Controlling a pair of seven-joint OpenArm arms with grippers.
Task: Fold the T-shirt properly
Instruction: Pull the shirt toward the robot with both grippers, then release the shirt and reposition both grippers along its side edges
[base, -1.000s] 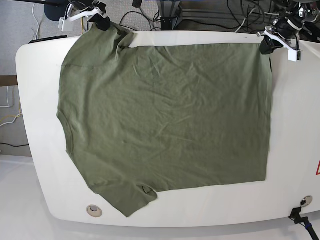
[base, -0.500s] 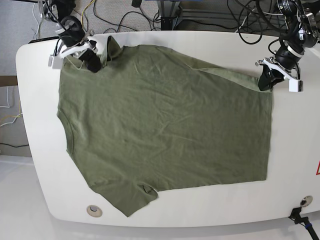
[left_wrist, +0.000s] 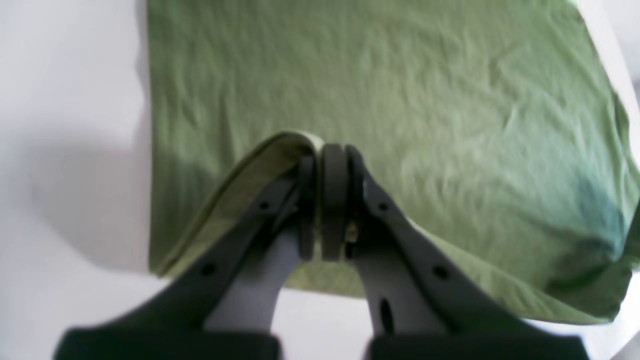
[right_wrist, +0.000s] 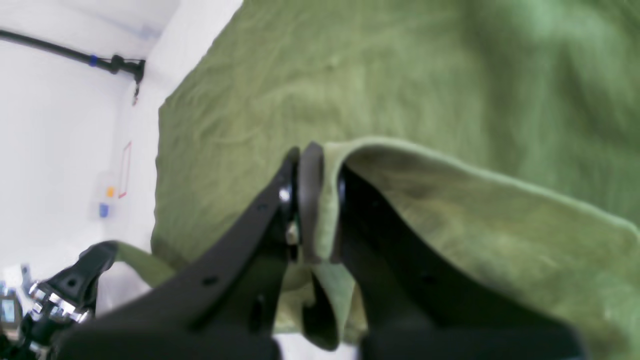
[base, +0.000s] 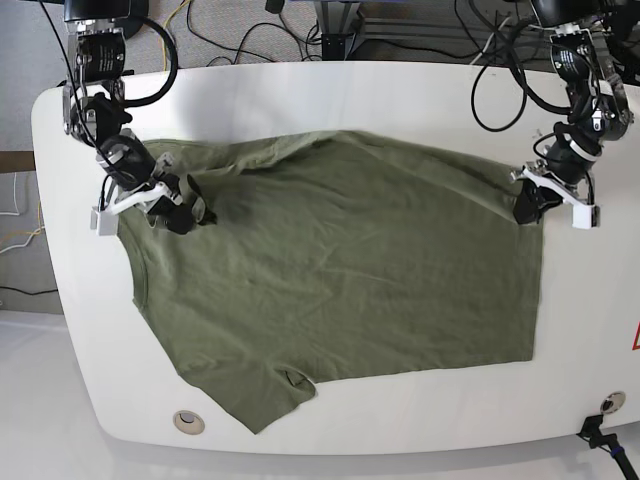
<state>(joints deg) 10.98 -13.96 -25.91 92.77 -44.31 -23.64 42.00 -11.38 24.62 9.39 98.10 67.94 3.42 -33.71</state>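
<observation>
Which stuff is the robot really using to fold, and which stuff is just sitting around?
Part of the job:
T-shirt
left hand, pinching the shirt's edge
right hand, pinching the shirt's edge

Just lying about:
white table under the shirt
cables behind the table

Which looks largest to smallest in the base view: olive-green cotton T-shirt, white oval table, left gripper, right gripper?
1. white oval table
2. olive-green cotton T-shirt
3. left gripper and right gripper look alike, so they stay unranked.

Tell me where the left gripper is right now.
In the base view the left gripper is at the right side of the white table, clamped on the T-shirt at its far right corner, lifted over the shirt's right edge.
</observation>
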